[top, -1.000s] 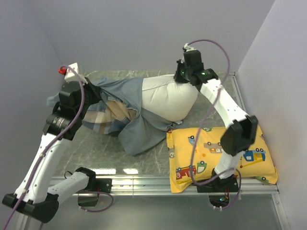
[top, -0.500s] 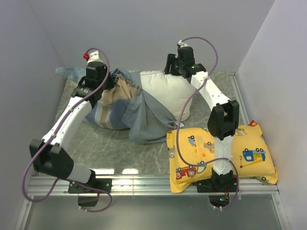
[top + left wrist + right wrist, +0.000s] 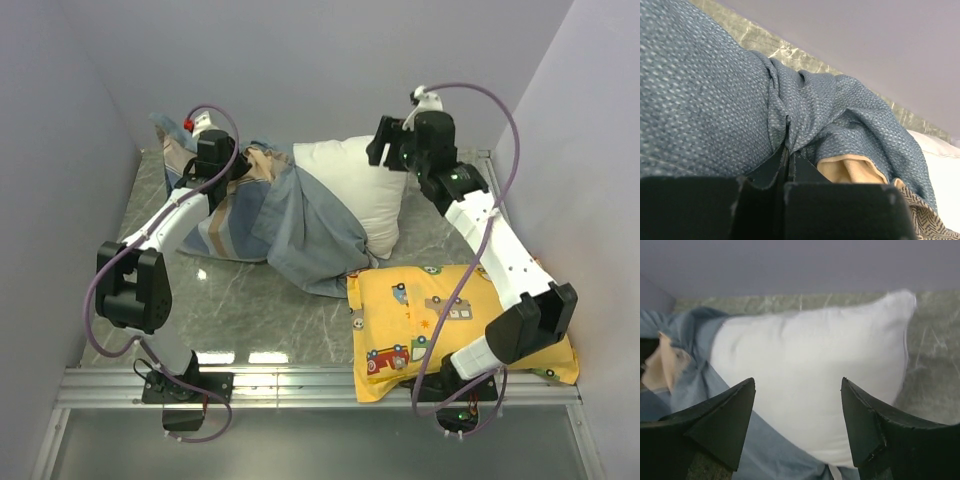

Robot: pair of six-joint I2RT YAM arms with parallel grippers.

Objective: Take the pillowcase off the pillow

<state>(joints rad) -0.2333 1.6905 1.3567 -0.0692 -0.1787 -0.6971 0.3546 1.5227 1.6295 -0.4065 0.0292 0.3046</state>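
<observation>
Covering the whole floor of the cell, a grey marble-patterned table ran between plain pale lilac walls, with an aluminium rail along its near edge. The white pillow lay toward the back, its right half bare. Its left end was under the blue-grey pillowcase, which was bunched to the left with tan and striped fabric showing in the folds. One loose flap of the case trailed forward to the corner of the yellow vehicle-print pillow, which lay at the near right and overhung the rail.

The left gripper had its fingers pressed together on a fold of the pillowcase at the far left. The right gripper was spread wide above the bare end of the pillow, holding nothing.

From above, the left fingertips were buried in cloth, and how far the pillow reached inside the case could not be told. The right arm crossed over the yellow pillow and hid part of its print. In the left wrist view the dark gripper body filled the bottom edge, and only a sliver of white pillow showed at the right.
</observation>
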